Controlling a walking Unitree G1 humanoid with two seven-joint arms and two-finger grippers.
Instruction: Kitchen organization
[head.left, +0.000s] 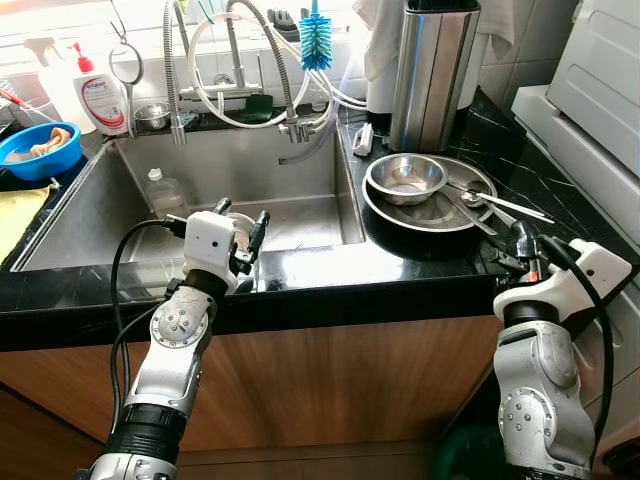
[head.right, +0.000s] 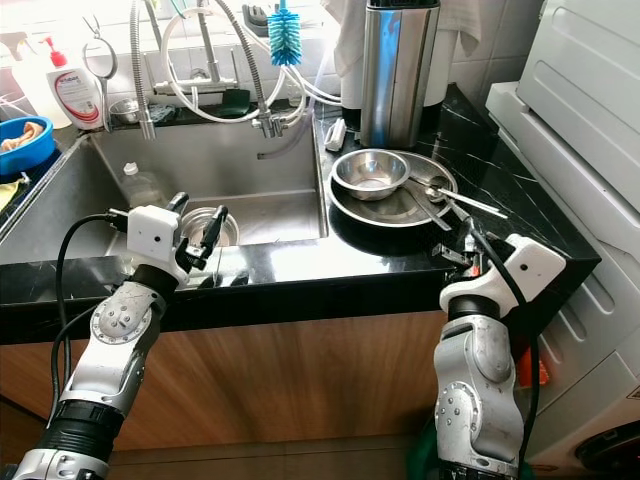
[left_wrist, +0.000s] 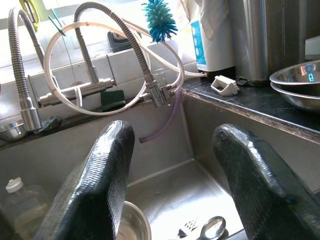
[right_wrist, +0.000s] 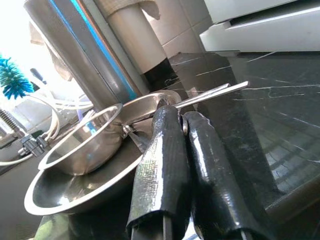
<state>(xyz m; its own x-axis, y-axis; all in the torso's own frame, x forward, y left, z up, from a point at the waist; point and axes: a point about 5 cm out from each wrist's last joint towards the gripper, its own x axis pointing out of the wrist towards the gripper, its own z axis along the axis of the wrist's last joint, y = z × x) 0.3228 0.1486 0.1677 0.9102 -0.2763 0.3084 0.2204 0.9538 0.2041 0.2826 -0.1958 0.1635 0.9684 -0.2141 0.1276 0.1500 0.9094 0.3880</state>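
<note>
One steel sink sits in the black counter, with two flexible taps behind it. On the counter right of the sink stands one tall steel canister, then one wide steel plate carrying one small bowl and what look like three or four utensils, hard to count. One clear bottle stands in the sink. The left gripper hovers over the sink's front edge, fingers spread. The right gripper, fingers pressed together, points at the plate just ahead of it.
</note>
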